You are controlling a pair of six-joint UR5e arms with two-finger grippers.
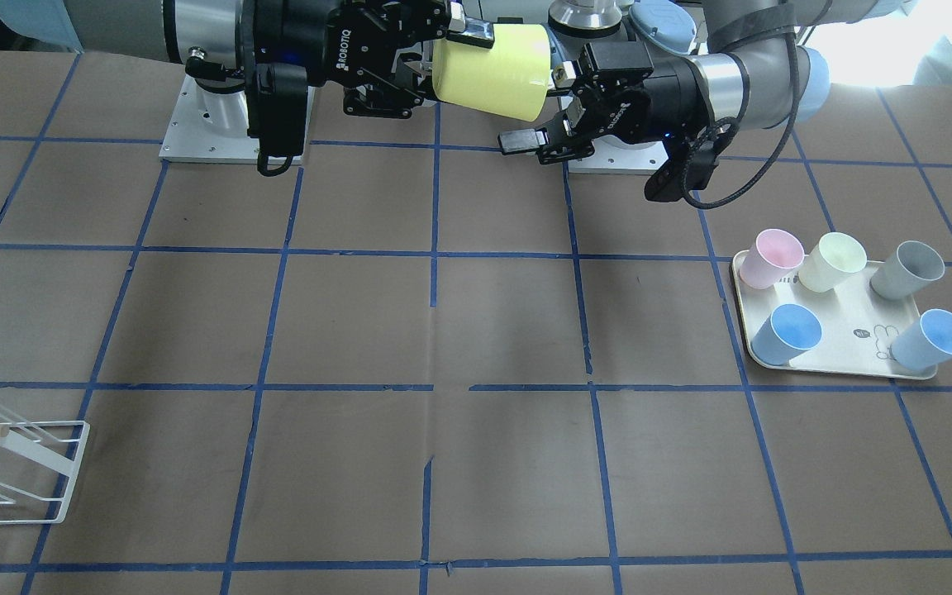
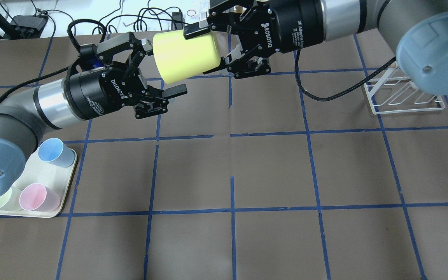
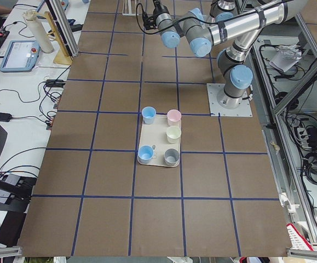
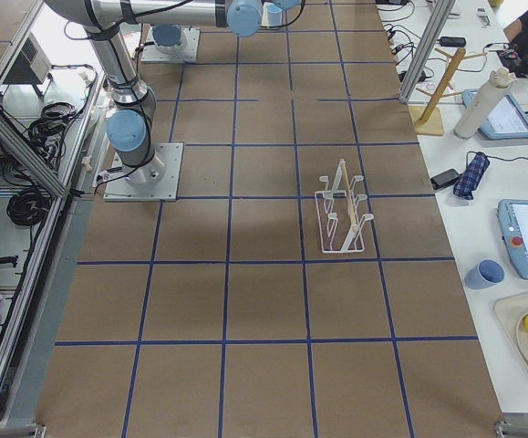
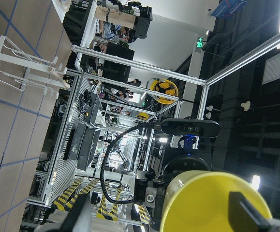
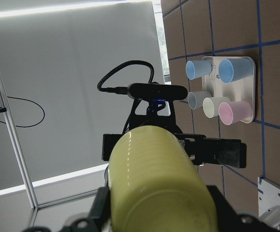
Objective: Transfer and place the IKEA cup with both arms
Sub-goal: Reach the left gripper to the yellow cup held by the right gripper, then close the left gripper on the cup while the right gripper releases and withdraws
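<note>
The IKEA cup point(image 2: 185, 56), bright lemon yellow, hangs on its side in the air above the middle of the table, also shown in the front view point(image 1: 488, 70). My right gripper point(image 2: 200, 51) is shut on its narrower end, one finger on top and one below. My left gripper point(image 2: 165, 66) is open. Its fingertips point(image 2: 175, 91) straddle the rim of the cup's wide end with a gap on the lower side. The left wrist view shows one finger at the cup's open mouth and the other outside the cup. The right wrist view shows the cup point(image 6: 159, 183) with the left gripper behind it.
A cream tray point(image 1: 848, 343) on my left side holds a pink cup point(image 1: 773, 258), a pale cream cup point(image 1: 833, 261), a grey cup point(image 1: 907, 268) and two light blue cups point(image 1: 788, 332). A white wire rack point(image 2: 403, 93) stands on my right side. Blue tape lines cross the brown table.
</note>
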